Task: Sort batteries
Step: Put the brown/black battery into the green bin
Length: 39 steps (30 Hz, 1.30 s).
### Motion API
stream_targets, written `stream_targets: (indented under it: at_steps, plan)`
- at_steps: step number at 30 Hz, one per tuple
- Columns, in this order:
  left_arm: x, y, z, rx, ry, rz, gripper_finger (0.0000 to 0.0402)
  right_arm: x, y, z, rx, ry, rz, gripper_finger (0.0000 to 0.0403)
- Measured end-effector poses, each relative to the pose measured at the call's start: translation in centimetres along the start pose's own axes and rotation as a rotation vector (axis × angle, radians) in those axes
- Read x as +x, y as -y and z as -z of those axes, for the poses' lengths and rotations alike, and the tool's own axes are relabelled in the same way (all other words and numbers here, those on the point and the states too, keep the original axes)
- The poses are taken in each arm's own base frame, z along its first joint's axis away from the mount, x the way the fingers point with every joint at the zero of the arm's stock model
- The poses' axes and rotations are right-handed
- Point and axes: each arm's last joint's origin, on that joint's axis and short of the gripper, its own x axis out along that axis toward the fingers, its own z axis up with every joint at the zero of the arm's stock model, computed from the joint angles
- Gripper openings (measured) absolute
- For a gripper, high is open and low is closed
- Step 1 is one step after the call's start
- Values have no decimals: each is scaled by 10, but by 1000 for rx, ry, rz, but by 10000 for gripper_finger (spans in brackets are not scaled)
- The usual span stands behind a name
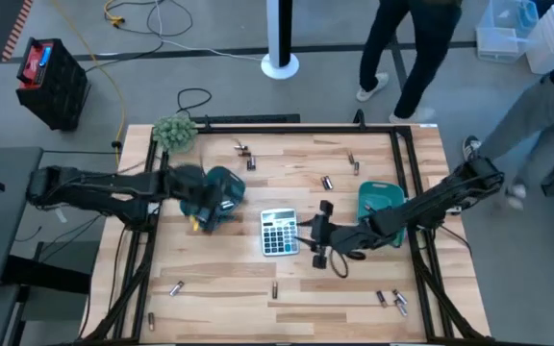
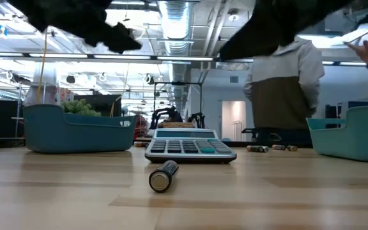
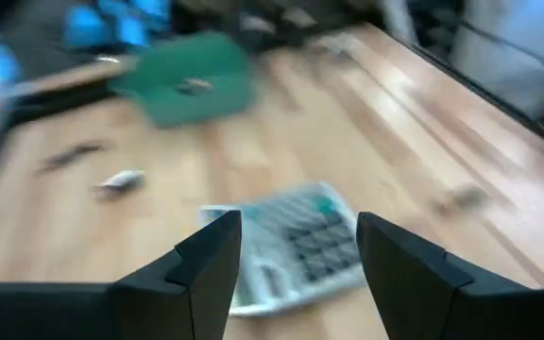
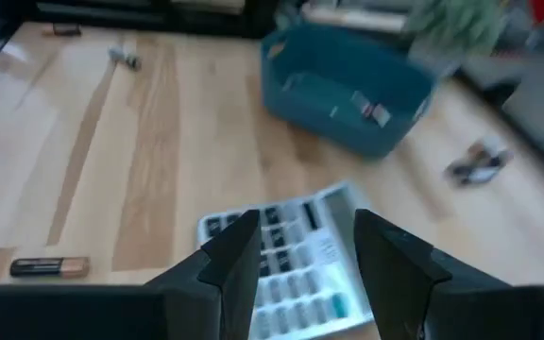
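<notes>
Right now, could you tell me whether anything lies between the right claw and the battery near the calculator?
Nothing visible does: the battery lies on bare wood, and the calculator sits beside that path from the right claw.

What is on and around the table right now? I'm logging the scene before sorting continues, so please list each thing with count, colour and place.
batteries: about a dozen loose, dark and silvery, scattered over the table; exact count unclear
calculator: one, grey, table centre
trays: two, teal, one on each side of the calculator
plant: one, green, far left corner
table: one, light wood
crate: one, black, on the floor beyond the table
people: at least two, standing beyond the table
left gripper: open, over the left tray
right gripper: open, empty, just right of the calculator
</notes>
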Motion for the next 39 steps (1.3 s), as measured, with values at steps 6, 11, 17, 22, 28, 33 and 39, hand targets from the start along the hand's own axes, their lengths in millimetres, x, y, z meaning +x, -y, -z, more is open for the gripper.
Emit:
stream_targets:
  at_steps: [6, 11, 17, 22, 28, 33, 39]
  plan:
    - [25, 41, 1, 78, -40, 168, 206, -30, 24, -23, -64, 74, 99, 185]
    - [50, 65, 5, 107, -71, 262, 206, -46, 37, -34, -110, 125, 127, 185]
    - [92, 76, 5, 119, -140, 335, 206, -71, 53, -50, -137, 218, 144, 184]
    - [120, 71, 4, 141, -127, 479, 206, -97, 68, -60, -151, 298, 158, 184]
    - [158, 63, 10, 166, -226, 536, 206, -125, 87, -66, -142, 367, 185, 184]
    - [192, 67, 18, 182, -331, 588, 205, -147, 100, -69, -154, 426, 202, 184]
    - [213, 82, 19, 251, -334, 636, 182, -168, 113, -61, -151, 422, 200, 184]
